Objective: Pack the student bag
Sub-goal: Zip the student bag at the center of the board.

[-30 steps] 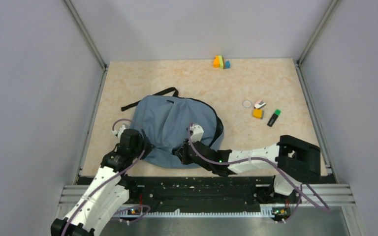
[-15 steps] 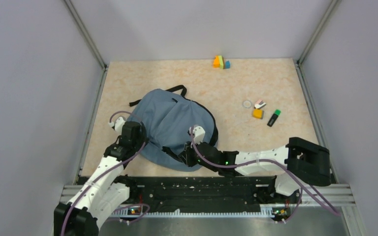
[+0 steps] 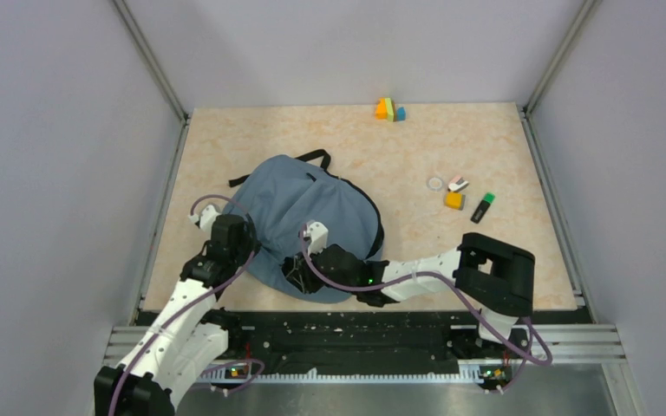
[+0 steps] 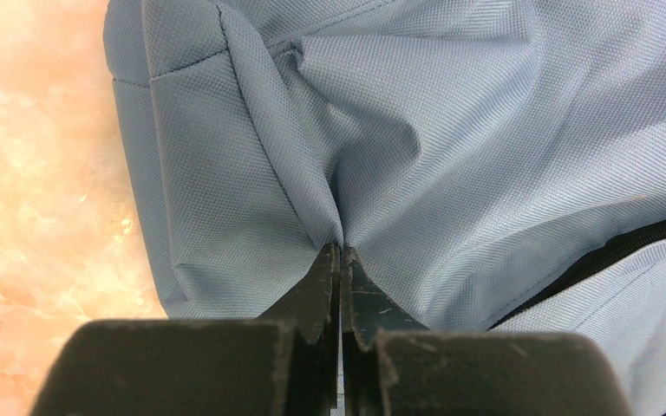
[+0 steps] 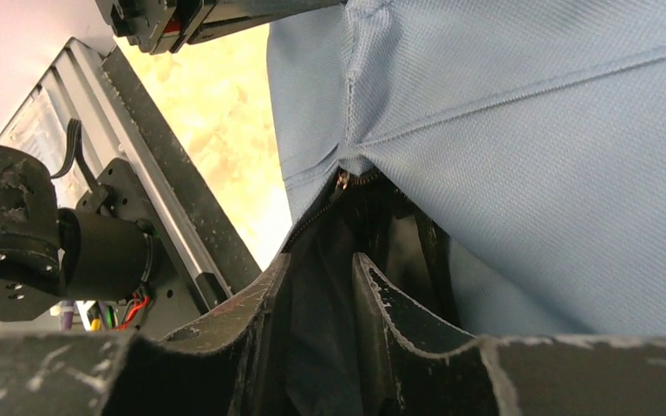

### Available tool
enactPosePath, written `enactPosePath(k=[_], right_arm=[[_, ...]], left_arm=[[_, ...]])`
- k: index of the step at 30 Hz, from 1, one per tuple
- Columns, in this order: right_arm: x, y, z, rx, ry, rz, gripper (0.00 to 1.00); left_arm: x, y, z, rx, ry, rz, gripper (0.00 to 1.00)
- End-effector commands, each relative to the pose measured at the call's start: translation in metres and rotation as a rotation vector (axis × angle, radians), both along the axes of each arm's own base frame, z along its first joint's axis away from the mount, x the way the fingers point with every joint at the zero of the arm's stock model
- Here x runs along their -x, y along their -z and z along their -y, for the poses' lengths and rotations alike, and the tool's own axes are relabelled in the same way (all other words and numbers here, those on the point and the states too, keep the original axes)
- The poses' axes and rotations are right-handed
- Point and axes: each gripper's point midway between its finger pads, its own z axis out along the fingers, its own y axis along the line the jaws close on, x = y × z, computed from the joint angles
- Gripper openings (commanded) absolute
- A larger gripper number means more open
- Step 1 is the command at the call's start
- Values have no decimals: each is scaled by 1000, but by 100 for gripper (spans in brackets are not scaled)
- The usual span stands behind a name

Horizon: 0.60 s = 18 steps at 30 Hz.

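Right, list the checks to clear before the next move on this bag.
1. Left end effector pinching student bag fabric: ok.
2. Zipper parted, dark interior showing: ok.
3. Right end effector gripping the opening's edge: cannot tell.
4. Opening wide enough for loading: cannot tell.
5. Green highlighter and orange block packed: not ok, both lie on the table right of the bag.

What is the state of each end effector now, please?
Left end effector: closed, pinching a fold of the student bag.
Right end effector: slightly apart at the bag's opening; grip cannot be told.
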Motion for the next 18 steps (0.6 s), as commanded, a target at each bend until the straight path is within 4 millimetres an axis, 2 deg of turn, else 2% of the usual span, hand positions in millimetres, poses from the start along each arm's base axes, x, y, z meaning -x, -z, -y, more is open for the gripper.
enactPosePath(k=[1, 6, 12, 18], right_arm=[[-13, -17, -21, -61, -25, 55, 31], [-20, -10, -22, -30, -40, 131, 36], [-22, -16, -26, -45, -95, 250, 43], [-30, -11, -27, -1, -115, 362, 46]], left_arm=[[-22, -42, 7, 45, 10, 147, 0], [-20, -45, 6, 42, 12, 149, 0], [-18, -47, 5, 41, 9, 147, 0], [-15, -49, 6, 55, 5, 148, 0]])
